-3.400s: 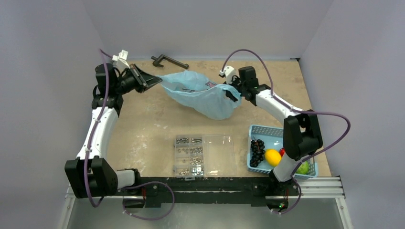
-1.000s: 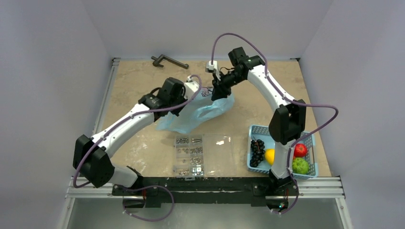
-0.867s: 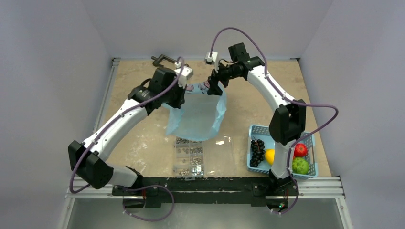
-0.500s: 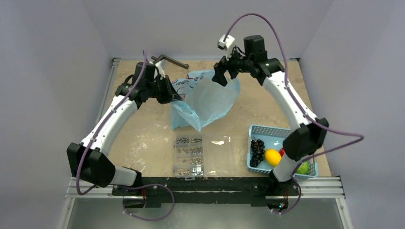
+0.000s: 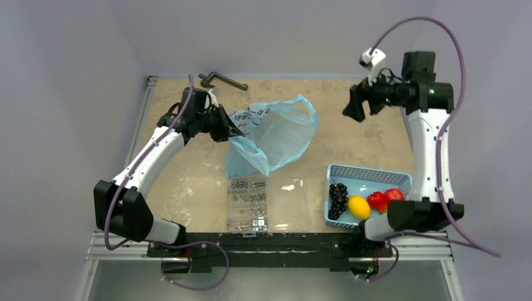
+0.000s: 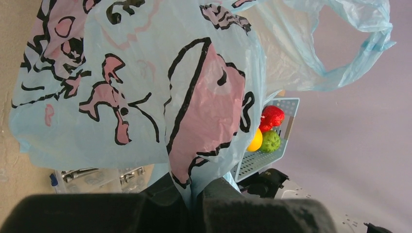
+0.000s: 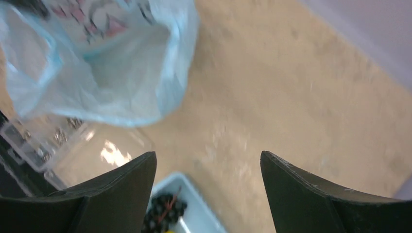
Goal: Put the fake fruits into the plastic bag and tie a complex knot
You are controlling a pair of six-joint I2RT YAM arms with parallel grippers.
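The light-blue plastic bag (image 5: 276, 135) with its pink and black print (image 6: 145, 82) hangs open over the table's middle. My left gripper (image 5: 226, 128) is shut on its edge, the film pinched between the fingers (image 6: 197, 194). One loop handle (image 5: 305, 106) stands loose, and no knot is in view. My right gripper (image 5: 352, 106) is open and empty, high at the back right, apart from the bag (image 7: 97, 73). The fake fruits lie in the blue basket (image 5: 367, 172): grapes (image 5: 337, 199), lemon (image 5: 358, 207), two red ones (image 5: 376, 200) and a green one (image 6: 270, 141).
A clear compartment box of screws (image 5: 266, 204) lies at the front middle, just under the bag's low corner. A black angled tool (image 5: 223, 80) rests at the back edge. Grey walls close in on three sides.
My right gripper opened, let go of the bag and swung away to the back right. The bag now hangs from the left gripper alone, its right handle fallen loose.
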